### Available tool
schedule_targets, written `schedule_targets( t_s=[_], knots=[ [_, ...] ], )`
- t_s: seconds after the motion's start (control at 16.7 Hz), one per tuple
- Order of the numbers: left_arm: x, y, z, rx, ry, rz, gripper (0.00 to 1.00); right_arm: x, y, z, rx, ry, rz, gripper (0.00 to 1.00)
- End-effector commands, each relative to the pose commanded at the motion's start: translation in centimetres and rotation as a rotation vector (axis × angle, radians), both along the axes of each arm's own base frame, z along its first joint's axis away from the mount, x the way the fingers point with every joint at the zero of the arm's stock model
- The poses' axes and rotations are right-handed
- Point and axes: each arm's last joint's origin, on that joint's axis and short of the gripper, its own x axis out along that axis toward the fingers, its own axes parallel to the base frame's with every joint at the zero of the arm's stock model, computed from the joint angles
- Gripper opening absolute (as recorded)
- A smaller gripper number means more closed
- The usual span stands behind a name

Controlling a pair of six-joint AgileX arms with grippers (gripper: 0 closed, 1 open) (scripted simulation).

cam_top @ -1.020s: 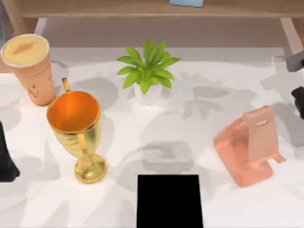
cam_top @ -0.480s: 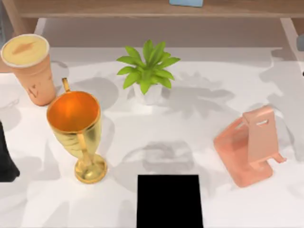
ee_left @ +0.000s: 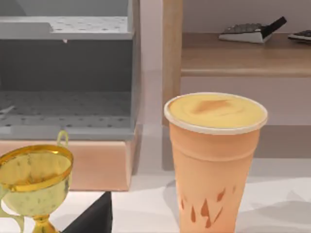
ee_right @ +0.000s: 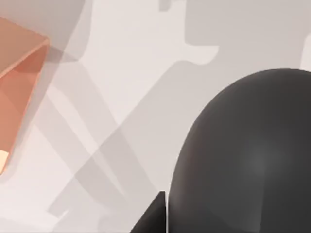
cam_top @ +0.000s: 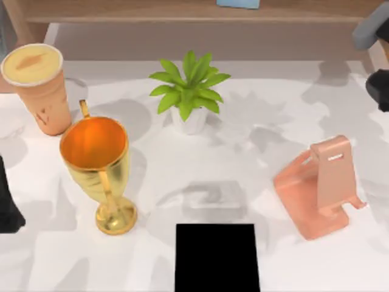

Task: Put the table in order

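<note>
The white worktop (cam_top: 182,182) spans the frame below the shelf (cam_top: 182,11). The right claw (cam_top: 379,88) sits at the upper right edge, the left claw (cam_top: 7,207) at the lower left edge; I cannot tell either's grip. To tidy well, I'd approach the nearby stand (cam_top: 319,188) from above, squarely. Counted: one stand, one black slab (cam_top: 216,257), one trophy (cam_top: 97,164), one cup (cam_top: 37,85), one plant (cam_top: 189,91).

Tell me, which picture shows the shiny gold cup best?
The top view: the whole gold cup stands there, bowl to foot. The left wrist view catches just its bowl and stem at the edge. The right wrist view faces elsewhere.
</note>
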Motion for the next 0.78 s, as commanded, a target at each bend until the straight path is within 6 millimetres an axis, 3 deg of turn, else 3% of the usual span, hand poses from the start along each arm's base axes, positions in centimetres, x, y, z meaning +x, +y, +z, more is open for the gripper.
schedule_targets(
  t_s=[0.24, 0.42, 0.6, 0.78],
  knots=[
    [0.0, 0.0, 0.0, 0.000, 0.000, 0.000, 1.00, -2.0, 5.1, 3.4, -0.036, -0.122, 0.324, 0.00],
    [0.0, 0.0, 0.0, 0.000, 0.000, 0.000, 1.00, -4.0, 9.4, 4.4, -0.073, -0.183, 0.633, 0.00],
    [0.0, 0.0, 0.0, 0.000, 0.000, 0.000, 1.00, -6.2, 14.0, 3.8, -0.114, -0.207, 0.990, 0.00],
    [0.0, 0.0, 0.0, 0.000, 0.000, 0.000, 1.00, -8.5, 18.4, 0.9, -0.151, -0.174, 1.366, 0.00]
  ],
)
